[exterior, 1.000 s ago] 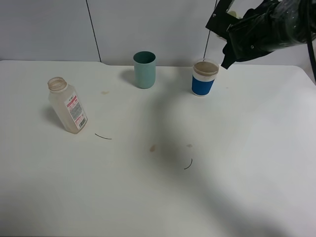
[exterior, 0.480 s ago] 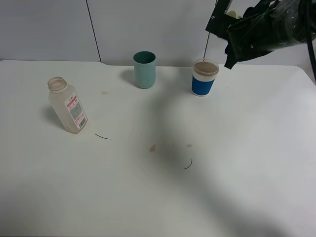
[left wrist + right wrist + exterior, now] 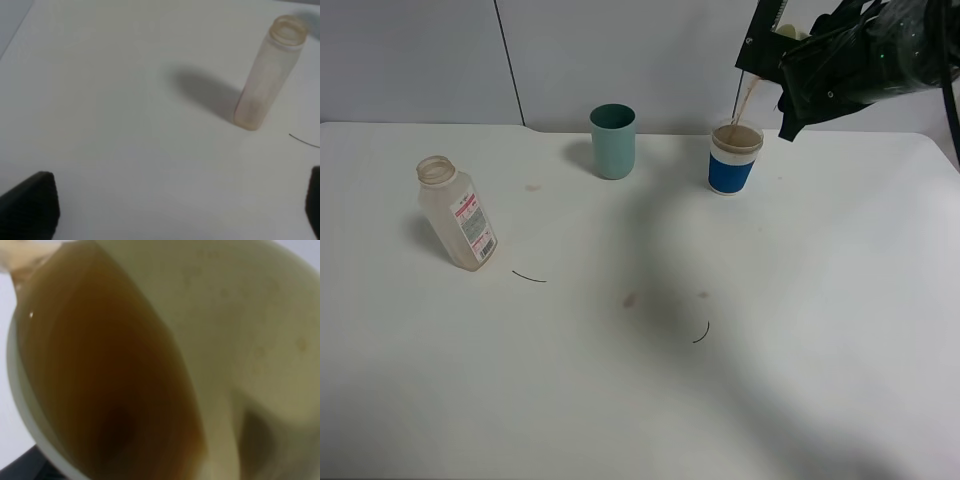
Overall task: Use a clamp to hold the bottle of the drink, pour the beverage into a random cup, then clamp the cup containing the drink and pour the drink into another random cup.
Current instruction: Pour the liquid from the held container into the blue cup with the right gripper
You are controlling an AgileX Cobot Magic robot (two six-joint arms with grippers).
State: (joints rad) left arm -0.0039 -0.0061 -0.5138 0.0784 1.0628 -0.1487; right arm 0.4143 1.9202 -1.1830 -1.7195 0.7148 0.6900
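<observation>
White desk seen from a high camera, grey wall panels behind. At upper right, a bulky black-wrapped right arm raised above the desk's far edge, holding a pale yellow-green cup tipped toward the left; only a sliver of the cup showing past the black cover. Jaws of the right arm hidden by the wrapping in this view; closed tight, with the tilted cup carried at their end. Thin brown stream of beverage falling from the tipped cup's rim into the blue-and-white cup directly below. Blue-and-white cup upright on the desk near the far edge, its liquid level not clear.

Close view from the right wrist: inside of the pale cup filling the whole picture, blurred, dark brown liquid pooled along its lower side and running toward the lip at one corner.

Teal straight-sided cup upright, well left of the blue-and-white cup, contents not visible. Clear plastic bottle standing uncapped at the left of the desk, well apart from the cups, white label with red print facing the camera, looking nearly empty. Small brown spots and two thin dark curved marks on the desk's middle.

Left wrist view: bottle upright on bare desk, shadow beside it; jaws spread wide, holding nothing, one dark tip at each lower corner, well short of the bottle.
</observation>
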